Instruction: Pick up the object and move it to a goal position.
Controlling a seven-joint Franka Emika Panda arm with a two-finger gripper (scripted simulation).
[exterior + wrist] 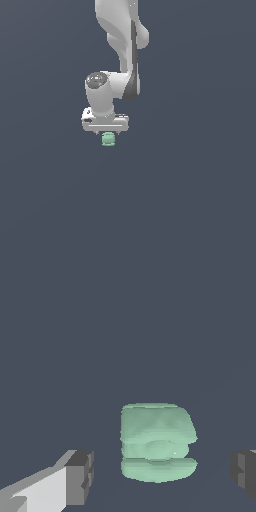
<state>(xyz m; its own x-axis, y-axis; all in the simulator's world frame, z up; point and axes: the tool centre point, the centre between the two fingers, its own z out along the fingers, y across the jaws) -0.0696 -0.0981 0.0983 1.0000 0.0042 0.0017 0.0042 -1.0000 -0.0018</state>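
- 2 dark finger pads point(80, 476) of the white gripper point(160, 476) stand well apart in the wrist view, one on either side of the pale mint-green block point(157, 442), with a clear gap between each pad and the block; the claw is spread and grips nothing.
- the spacing looks deliberate: the jaws straddle the block so that a plain squeeze should catch it on 2 opposite faces, and it sits roughly midway between them, perhaps a shade nearer the farther pad.
- in the exterior view the gripper point(106, 131) hangs straight down from the arm point(122, 45), its broad white palm level, and the block point(108, 139) shows just under it, much narrower than the palm.
- whether the block rests on the ground or the pads have reached its full depth cannot be told; the dark grey floor point(200, 200) gives no shadow or edge to judge by.
- nothing else appears around the block, no goal marker is visible, and nothing seems to obstruct closing or lifting.
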